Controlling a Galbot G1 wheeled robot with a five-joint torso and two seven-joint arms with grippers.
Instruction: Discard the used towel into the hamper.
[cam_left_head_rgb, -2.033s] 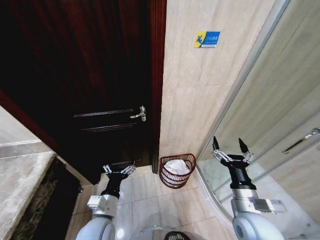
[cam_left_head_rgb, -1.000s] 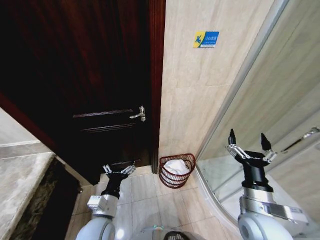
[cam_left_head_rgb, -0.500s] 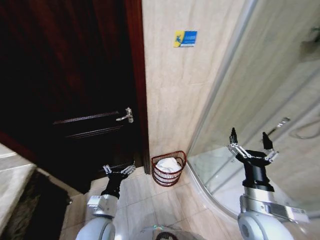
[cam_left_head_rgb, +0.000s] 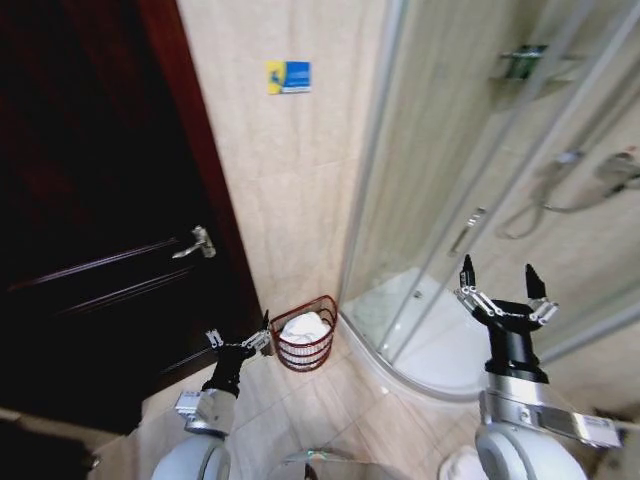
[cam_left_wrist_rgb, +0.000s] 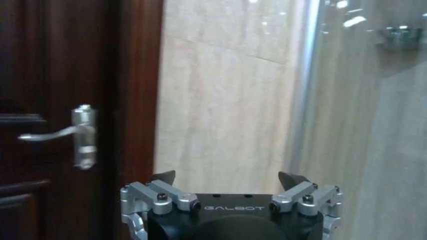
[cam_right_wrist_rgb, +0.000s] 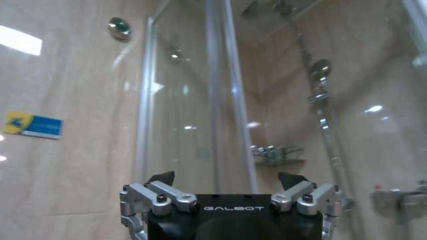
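1. Hamper (cam_left_head_rgb: 305, 340) stood on the floor against the tiled wall (cam_left_head_rgb: 290, 190), between dark door (cam_left_head_rgb: 90, 230) and shower enclosure (cam_left_head_rgb: 470, 180), towel (cam_left_head_rgb: 305, 326) inside.
2. Left gripper (cam_left_head_rgb: 239, 342) hung spread just beside its rim.
3. Right gripper (cam_left_head_rgb: 503, 292) was raised, spread, well apart.

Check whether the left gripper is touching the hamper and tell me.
Cannot tell. In the head view the left gripper has its jaws open right beside the hamper, one tip overlapping its rim, with no plain gap or contact.
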